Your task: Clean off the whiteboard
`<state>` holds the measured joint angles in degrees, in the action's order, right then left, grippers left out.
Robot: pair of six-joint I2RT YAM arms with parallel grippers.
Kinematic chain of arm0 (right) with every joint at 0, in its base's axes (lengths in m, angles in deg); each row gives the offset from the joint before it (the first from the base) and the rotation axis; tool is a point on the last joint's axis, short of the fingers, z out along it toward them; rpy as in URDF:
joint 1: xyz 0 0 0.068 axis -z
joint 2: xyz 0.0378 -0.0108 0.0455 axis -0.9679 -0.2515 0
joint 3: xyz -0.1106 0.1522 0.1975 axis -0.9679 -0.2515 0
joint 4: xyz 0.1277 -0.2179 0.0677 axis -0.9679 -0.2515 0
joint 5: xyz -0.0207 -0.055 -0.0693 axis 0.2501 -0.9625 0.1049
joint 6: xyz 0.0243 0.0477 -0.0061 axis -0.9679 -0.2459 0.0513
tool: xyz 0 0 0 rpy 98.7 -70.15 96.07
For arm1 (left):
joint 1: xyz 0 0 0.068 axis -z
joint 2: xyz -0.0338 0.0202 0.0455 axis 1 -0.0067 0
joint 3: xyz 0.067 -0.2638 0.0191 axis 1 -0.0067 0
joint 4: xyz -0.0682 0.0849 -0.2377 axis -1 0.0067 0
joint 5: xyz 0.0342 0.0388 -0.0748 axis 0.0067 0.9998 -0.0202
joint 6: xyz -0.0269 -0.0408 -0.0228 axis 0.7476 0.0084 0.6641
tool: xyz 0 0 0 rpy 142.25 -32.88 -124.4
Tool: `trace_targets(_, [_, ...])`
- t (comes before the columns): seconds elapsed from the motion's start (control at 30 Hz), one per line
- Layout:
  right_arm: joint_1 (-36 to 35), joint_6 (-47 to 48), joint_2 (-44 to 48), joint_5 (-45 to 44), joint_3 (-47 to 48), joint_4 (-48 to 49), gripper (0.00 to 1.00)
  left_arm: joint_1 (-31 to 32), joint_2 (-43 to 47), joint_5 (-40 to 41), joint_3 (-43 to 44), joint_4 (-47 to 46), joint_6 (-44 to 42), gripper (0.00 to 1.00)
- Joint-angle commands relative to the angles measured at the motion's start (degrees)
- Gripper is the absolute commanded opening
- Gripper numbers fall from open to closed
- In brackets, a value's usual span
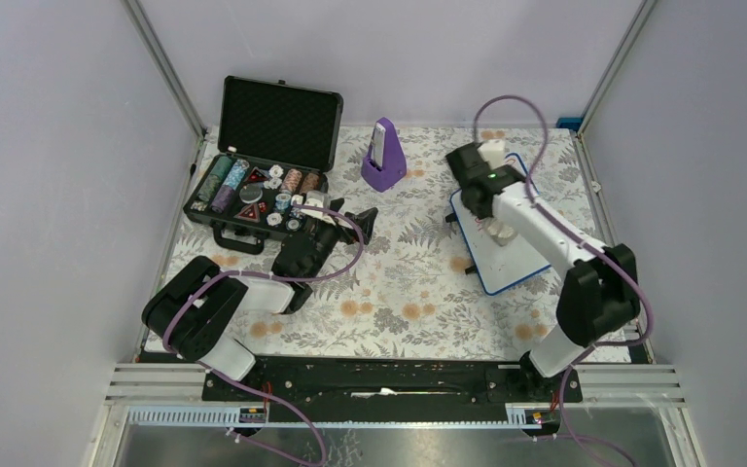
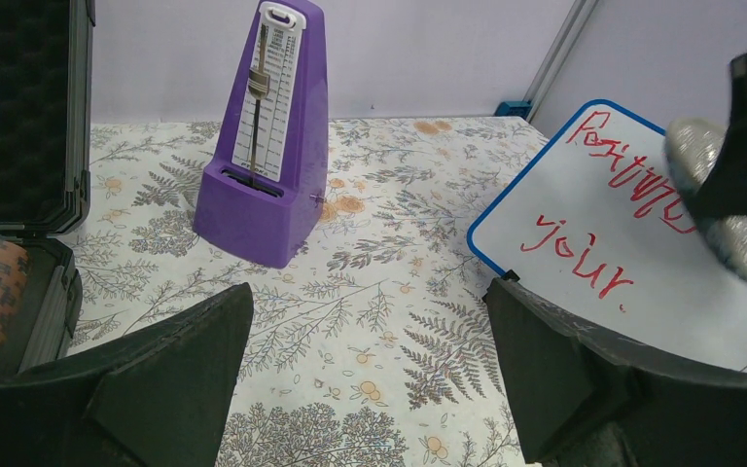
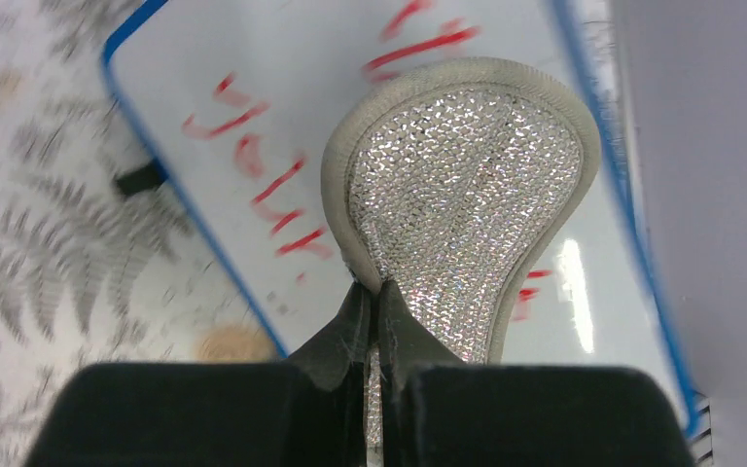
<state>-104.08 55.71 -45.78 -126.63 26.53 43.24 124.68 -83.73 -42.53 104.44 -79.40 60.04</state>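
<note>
At the far left, a black hard-shell case (image 1: pixel 253 185) stood with its lid raised and poker chips in its tray. The left gripper (image 1: pixel 354 220) hovered just beside it above the fern-patterned table cover (image 1: pixel 399 292), jaws spread wide and grasping nothing. It was judged to be parked there to stay clear of the work. A purple pyramid-shaped metronome (image 1: pixel 383 156) stood upright further back, apart from both arms.

To the right, the small rectangular whiteboard with a thin blue rim (image 1: pixel 511 263) lay on the table near the right wall, with red handwriting (image 2: pixel 584 261) legible on it. The right gripper (image 3: pixel 374 304) was clenched on the narrow end of a silvery mesh pad with a pale hem (image 3: pixel 467 195). The pad's broad face was held over the writing, evidently to serve as the eraser. Contact between pad and board could not be confirmed. Erasing was judged barely begun.
</note>
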Motion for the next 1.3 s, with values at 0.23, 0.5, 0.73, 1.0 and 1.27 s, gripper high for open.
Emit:
trace_targets(0.23, [5.3,-0.2,-10.2,0.7,-1.2,0.2,0.00,-0.3,0.0,1.0,0.8,-1.8,-0.2,0.99])
trace_targets(0.5, [-3.7,-4.2,-19.6,7.8,-7.1,6.4,0.00,-0.4,-0.2,1.3,0.8,-1.8,-0.1,0.99])
trace_targets(0.73, [-3.8,-0.4,-11.6,5.7,-0.8,2.7,0.00,-0.5,-0.5,1.1,1.1,-1.6,-0.1,0.99])
trace_targets(1.0, [3.4,5.2,-7.7,-2.0,8.2,-1.1,0.00,-0.5,-0.3,1.0,1.0,-1.6,0.0,0.99])
trace_targets(1.27, [4.9,3.3,-16.0,-4.6,5.3,-0.1,0.00,-0.7,0.2,1.1,0.7,-1.6,0.0,0.99])
